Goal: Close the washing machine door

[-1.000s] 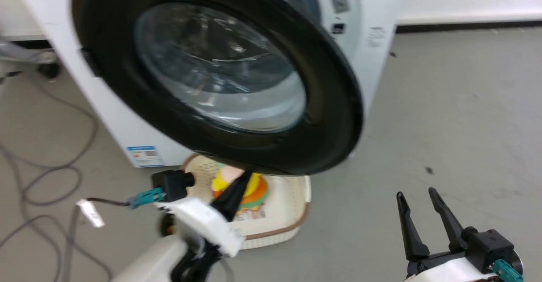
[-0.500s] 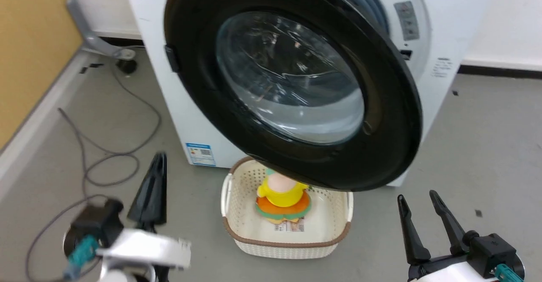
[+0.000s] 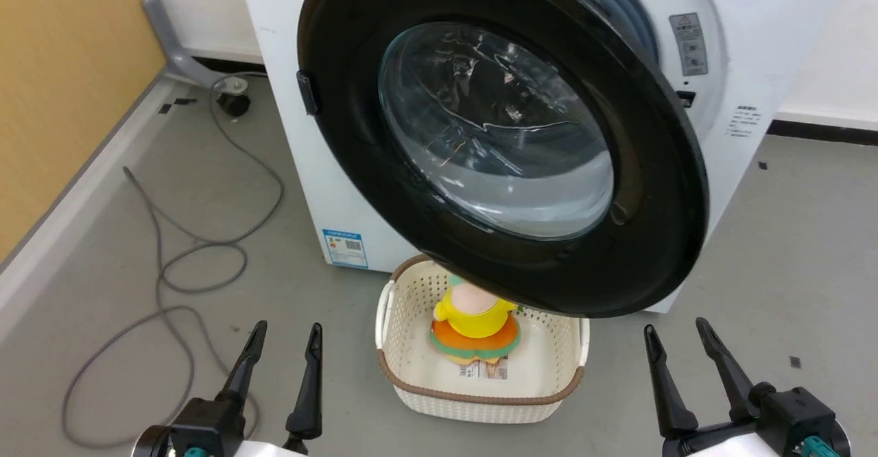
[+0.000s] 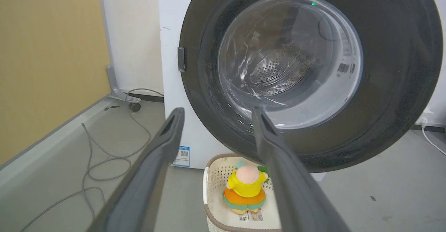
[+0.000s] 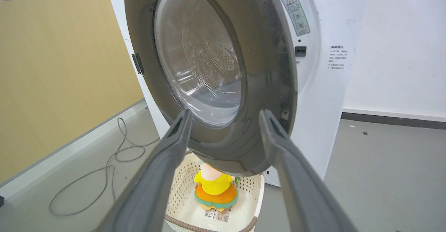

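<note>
- Head view: washing machine door [image 3: 658,224] ajar, its free edge standing out near-right, closest to right gripper [image 3: 673,326].
- That gripper and left gripper [image 3: 288,325] both spread wide, empty.

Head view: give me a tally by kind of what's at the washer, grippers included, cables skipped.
washing machine: 1
washing machine door, open: 1
basket: 1
plush toy in the basket: 1
grippers: 2, the left gripper and the right gripper, both open and empty
Total: 6
</note>
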Available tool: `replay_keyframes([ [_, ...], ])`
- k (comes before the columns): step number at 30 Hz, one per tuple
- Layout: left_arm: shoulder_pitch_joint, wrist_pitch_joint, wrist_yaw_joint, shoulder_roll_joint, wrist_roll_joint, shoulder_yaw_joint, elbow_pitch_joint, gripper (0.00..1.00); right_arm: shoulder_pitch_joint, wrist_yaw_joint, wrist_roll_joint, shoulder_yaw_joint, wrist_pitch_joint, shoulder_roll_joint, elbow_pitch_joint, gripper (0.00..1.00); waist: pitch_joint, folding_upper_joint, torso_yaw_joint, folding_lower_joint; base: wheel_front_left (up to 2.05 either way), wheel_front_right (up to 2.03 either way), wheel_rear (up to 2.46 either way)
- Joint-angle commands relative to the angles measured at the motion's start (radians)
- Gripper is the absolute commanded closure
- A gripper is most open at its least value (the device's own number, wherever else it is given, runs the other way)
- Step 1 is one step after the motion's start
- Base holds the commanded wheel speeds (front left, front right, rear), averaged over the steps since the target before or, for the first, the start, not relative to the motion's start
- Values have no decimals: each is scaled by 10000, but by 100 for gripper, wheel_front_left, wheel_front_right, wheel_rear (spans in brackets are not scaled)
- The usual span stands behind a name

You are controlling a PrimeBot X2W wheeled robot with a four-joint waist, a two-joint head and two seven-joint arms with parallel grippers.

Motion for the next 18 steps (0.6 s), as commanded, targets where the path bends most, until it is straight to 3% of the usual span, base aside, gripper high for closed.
replay_keyframes([
  [1, 20, -43, -43, -22, 114, 23, 26, 0, 99, 8, -25, -6, 18, -28, -67, 0, 33, -1, 45, 0, 0, 0, 0],
  [4, -105, -43, -151, -111, 390, 13, 52, 0, 27, 8, -3, 91, 29, -50, -135, 0, 159, -1, 236, 0, 0, 0, 0],
  [6, -184, -43, -212, -158, 517, 18, 44, 0, -89, 8, 4, 169, 25, -137, -225, 85, 264, -1, 351, 0, 0, 0, 0],
  [7, -228, -43, -237, -200, 570, 25, 38, 0, -164, 8, 19, 224, 23, -193, -276, 100, 325, -1, 415, 0, 0, 0, 0],
  [11, -336, -43, -302, -354, 713, 34, 15, 0, -487, 8, 105, 393, 101, -472, -376, 100, 565, -1, 611, 0, 0, 0, 0],
  [18, -755, -43, -589, -670, 951, 112, -40, 0, -1967, 8, 279, 963, 987, -1608, -339, 100, 1319, -1, 1031, 0, 0, 0, 0],
])
